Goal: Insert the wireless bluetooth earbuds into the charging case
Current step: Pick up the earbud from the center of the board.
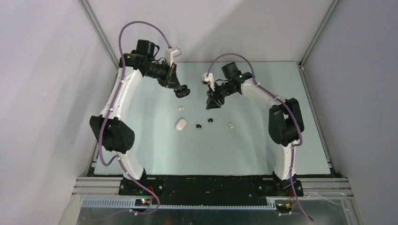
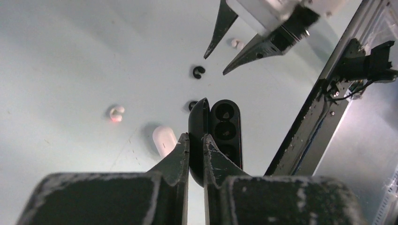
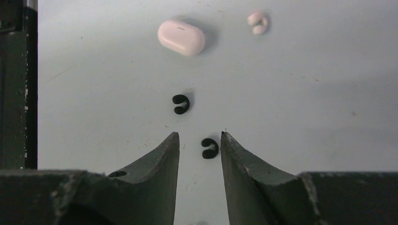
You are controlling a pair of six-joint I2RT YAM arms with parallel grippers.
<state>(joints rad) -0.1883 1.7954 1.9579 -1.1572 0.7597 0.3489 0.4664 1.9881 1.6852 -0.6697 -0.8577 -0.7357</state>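
Black earbud at lower centre sits framed between our parted right jaws, seemingly lined up for pickup; our left jaws clamp the open black case, presenting its sockets.

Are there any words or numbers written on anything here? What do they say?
No word, number or sign can be read in any view.
white case: maybe a tiny faint mark on its top, too blurred to read.
black case: no print shows on it.
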